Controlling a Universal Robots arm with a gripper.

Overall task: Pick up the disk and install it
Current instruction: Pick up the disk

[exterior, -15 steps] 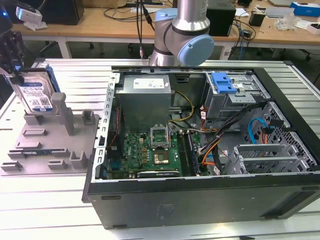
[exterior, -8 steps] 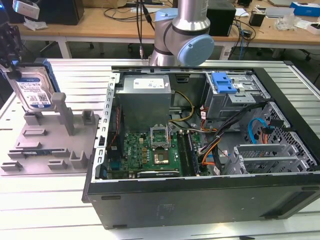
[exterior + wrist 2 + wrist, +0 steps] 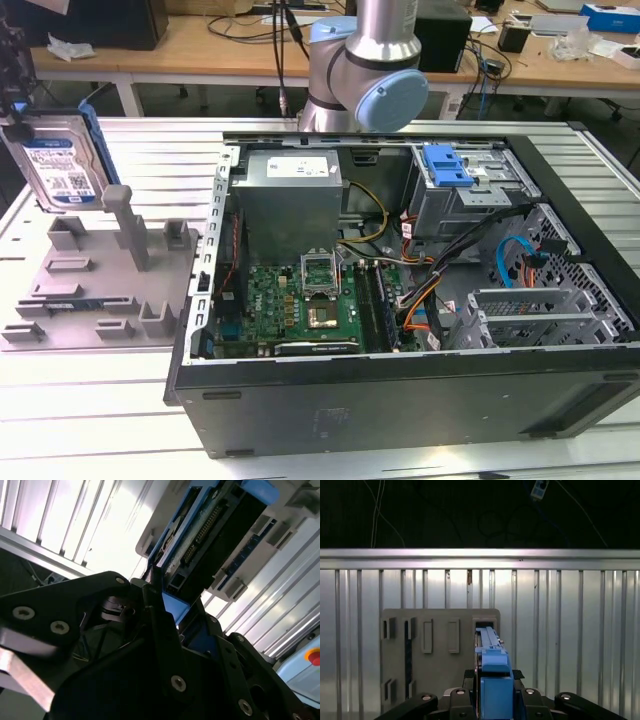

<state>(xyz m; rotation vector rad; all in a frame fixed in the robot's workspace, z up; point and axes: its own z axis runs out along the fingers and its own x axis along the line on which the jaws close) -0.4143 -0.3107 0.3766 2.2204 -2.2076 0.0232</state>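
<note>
An open black desktop computer case (image 3: 400, 400) lies on its side on the ribbed aluminium desk (image 3: 90, 400), its green board and grey metal drive cage exposed. At the exterior view's left, just beside the case, sits a grey plastic stand with upright posts (image 3: 100, 290). Over that stand's far corner the flat silver hard disk with a white-and-blue label and blue carrier frame (image 3: 58, 165) stands upright. The black claw (image 3: 494, 676) points straight down and is clenched on the disk's upper end, the blue frame between its jaws in both wrist views. Whether the disk's lower edge is clear of the stand's slot cannot be told. Behind the case rises the silver-and-blue arm (image 3: 375, 60), its tube vertical.
</note>
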